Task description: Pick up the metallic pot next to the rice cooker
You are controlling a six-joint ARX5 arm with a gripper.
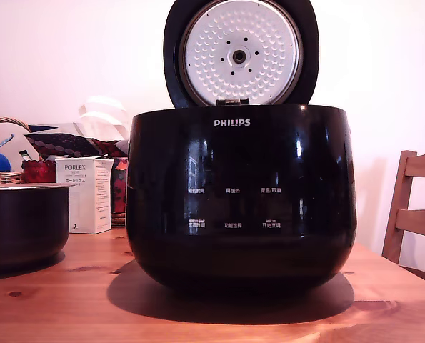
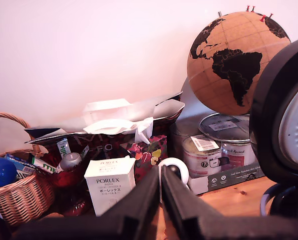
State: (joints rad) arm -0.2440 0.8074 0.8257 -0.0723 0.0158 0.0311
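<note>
From my remote seat, the wrist view has the gripper (image 2: 161, 187) right up front, its two dark fingers (image 2: 138, 200) pressed together at the tips, so it's clenched on nothing and held up well off the tabletop (image 1: 198, 314). My guess is it's parked high so I can scout before dropping in. The metallic pot (image 1: 23, 225) is barely in the wrist view, just a dark edge at the bottom-left corner; the exterior view has it at about 8 o'clock, sitting upright near the rice cooker (image 1: 241, 196), though I can't see inside it from this low angle. The cooker's lid (image 1: 241, 51) stands open, dimpled plate facing us. Further back there's a white PORLEX box (image 2: 110, 184), a wicker basket (image 2: 18, 197) holding a blue ball (image 2: 1, 171) and some packets, paint tins (image 2: 224, 145) in a tray, then a cork globe (image 2: 234, 60) at roughly 1 o'clock.
</note>
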